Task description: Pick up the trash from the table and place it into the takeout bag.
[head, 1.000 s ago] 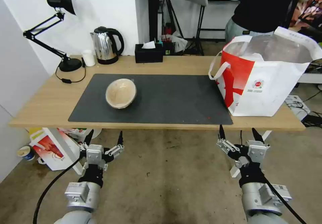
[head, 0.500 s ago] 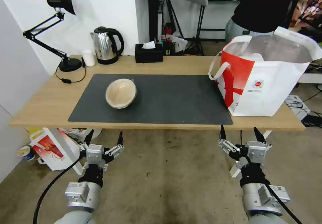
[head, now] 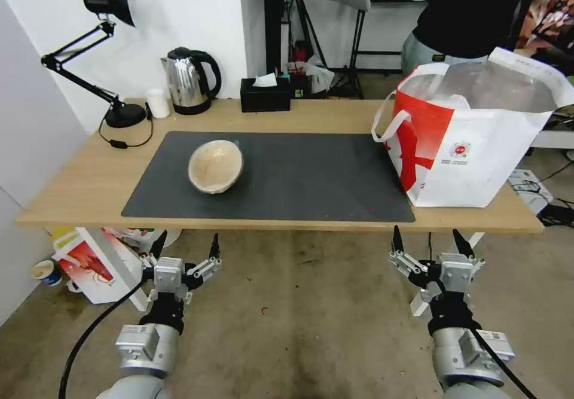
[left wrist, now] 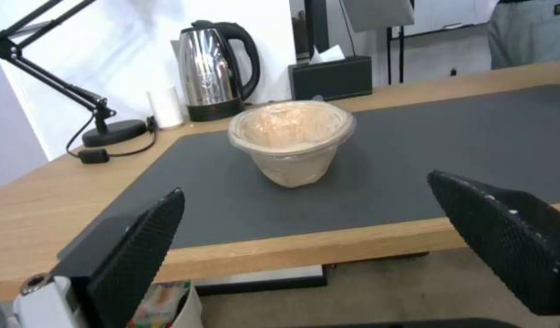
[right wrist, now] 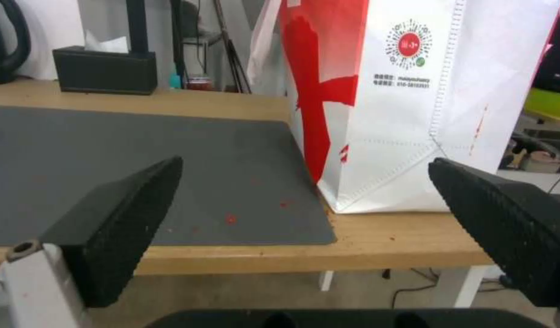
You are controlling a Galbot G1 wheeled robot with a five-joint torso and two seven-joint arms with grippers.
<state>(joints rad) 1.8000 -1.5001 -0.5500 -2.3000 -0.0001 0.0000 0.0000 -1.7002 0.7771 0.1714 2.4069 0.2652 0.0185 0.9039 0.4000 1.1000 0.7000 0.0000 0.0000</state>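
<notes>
Beige bowl (head: 216, 166) alone on mat, well left of takeout bag (head: 472, 142). Left end effector (head: 184, 248) and right end effector (head: 426, 242) both spread, empty, below worktop (head: 78, 189) edge. Risk: thin film-covered bowl slips or crushes in pinch.

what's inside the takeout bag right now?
The head view looks into the open top of the takeout bag: silvery lining and something white near the rim. Its walls hide whatever lies deeper. The beige bowl is on the mat.

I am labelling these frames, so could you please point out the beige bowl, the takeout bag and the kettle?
beige bowl (head: 215, 166): head view, inside of the bowl.
takeout bag (head: 478, 166): head view, white front wall.
kettle (left wrist: 210, 73): left wrist view, steel body.
</notes>
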